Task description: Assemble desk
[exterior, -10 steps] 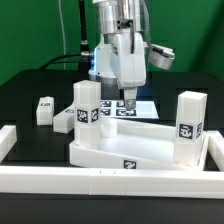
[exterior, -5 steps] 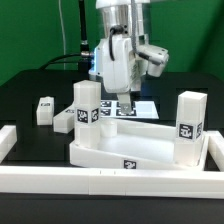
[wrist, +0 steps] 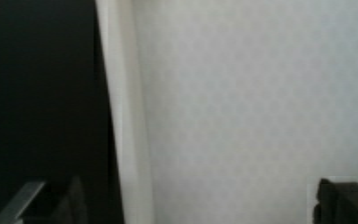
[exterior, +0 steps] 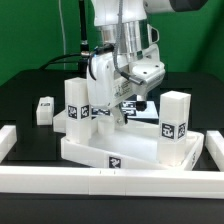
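Though near tabletop (exterior: 85, 152), loose leg (exterior: 43, 109) apart.

The tabletop (exterior: 85, 152) is lying in the middle, enclosed by the border rails (exterior: 110, 180). The far leg (exterior: 75, 105) is standing upright on its corner toward the exterior view's left, and the near leg (exterior: 173, 120) on its corner toward the right. The loose leg (exterior: 44, 108) is lying off the tabletop, farther left. The marker board (exterior: 143, 106) is lying behind the tabletop, and the gripper (exterior: 127, 103) is hanging between the upright legs.
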Controlling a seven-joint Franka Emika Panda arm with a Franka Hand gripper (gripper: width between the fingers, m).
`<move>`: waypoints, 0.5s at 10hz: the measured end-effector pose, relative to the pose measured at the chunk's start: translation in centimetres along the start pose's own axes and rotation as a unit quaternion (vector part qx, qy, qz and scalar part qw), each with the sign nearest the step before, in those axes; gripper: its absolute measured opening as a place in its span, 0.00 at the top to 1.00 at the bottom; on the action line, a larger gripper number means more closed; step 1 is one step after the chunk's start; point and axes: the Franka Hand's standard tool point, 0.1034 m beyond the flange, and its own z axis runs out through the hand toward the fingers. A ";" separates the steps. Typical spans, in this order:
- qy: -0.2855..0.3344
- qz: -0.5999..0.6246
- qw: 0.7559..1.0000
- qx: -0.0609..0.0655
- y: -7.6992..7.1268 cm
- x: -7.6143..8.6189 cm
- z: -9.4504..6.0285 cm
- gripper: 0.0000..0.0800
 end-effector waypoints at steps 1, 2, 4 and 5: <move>0.001 -0.005 1.000 -0.001 0.0 0.0 0.1 0.19; 0.004 -0.005 1.000 -0.003 0.2 0.1 0.5 0.19; 0.011 -0.011 1.000 -0.008 0.7 0.0 1.5 0.19; 0.013 -0.011 1.000 -0.011 0.9 0.1 1.8 0.19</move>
